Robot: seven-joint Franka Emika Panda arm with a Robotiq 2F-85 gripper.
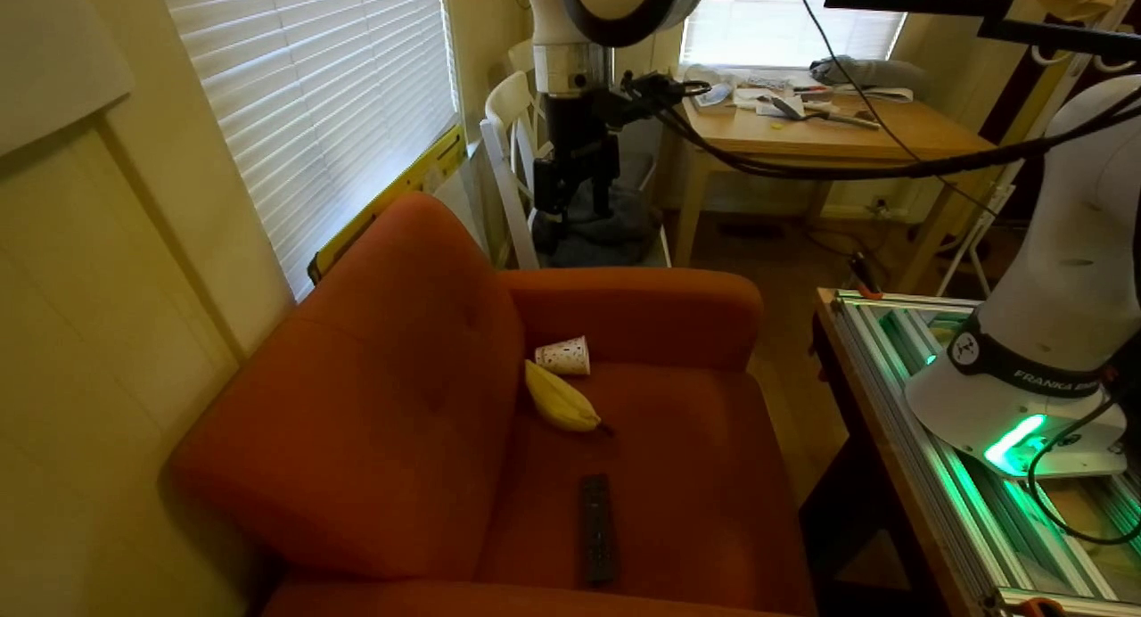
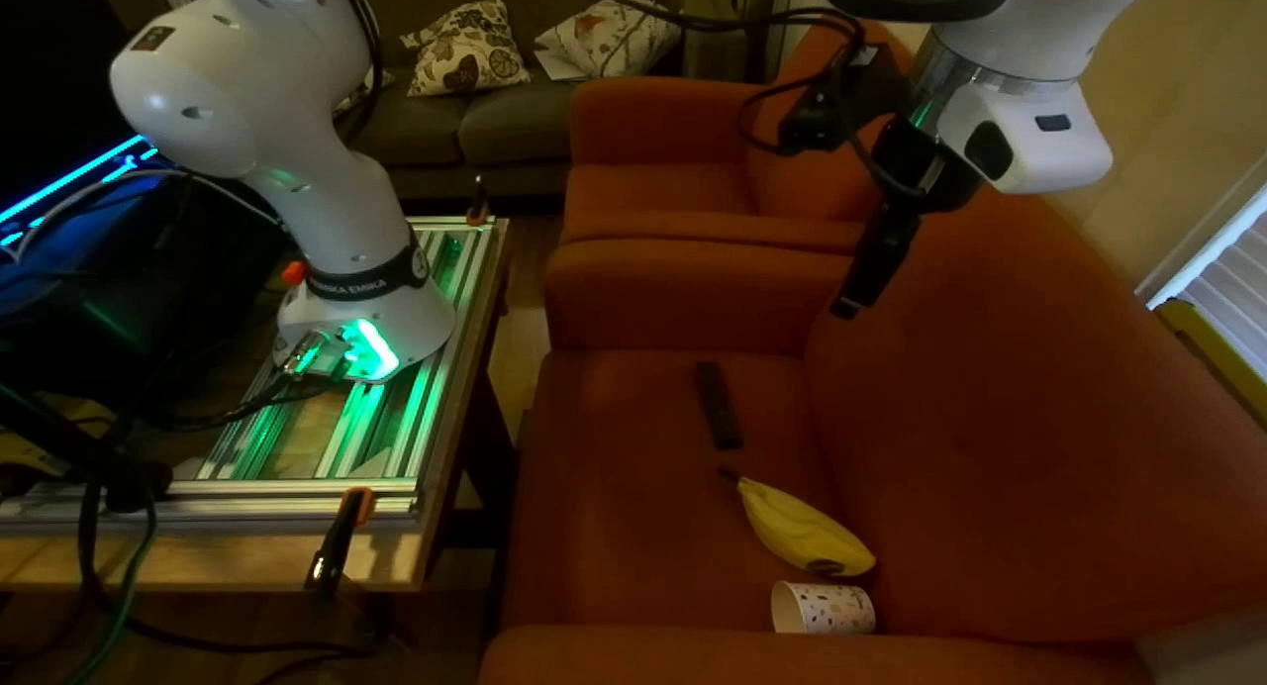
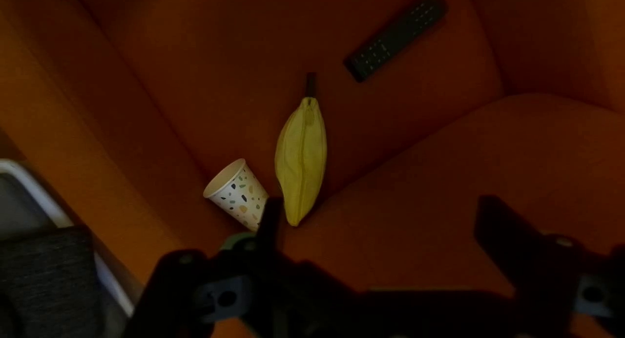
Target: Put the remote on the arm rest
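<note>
The remote (image 1: 597,530) is a slim black bar lying flat on the seat of the rust-orange armchair; it also shows in an exterior view (image 2: 718,406) and in the wrist view (image 3: 396,36). One padded arm rest (image 1: 642,285) is beside the cup, and it borders the wrist view's left side (image 3: 93,147). The opposite arm rest (image 2: 683,279) is nearer the remote. My gripper (image 1: 578,211) is raised above the armchair near its back, away from the remote. In the wrist view its fingers (image 3: 381,206) are wide apart with nothing between them.
A yellow banana (image 2: 804,529) and a speckled white paper cup (image 2: 824,608) on its side lie on the seat by the chair back (image 1: 383,403). A white chair (image 1: 513,153) with dark cloth stands beyond the arm rest. The robot's table (image 1: 891,474) faces the seat.
</note>
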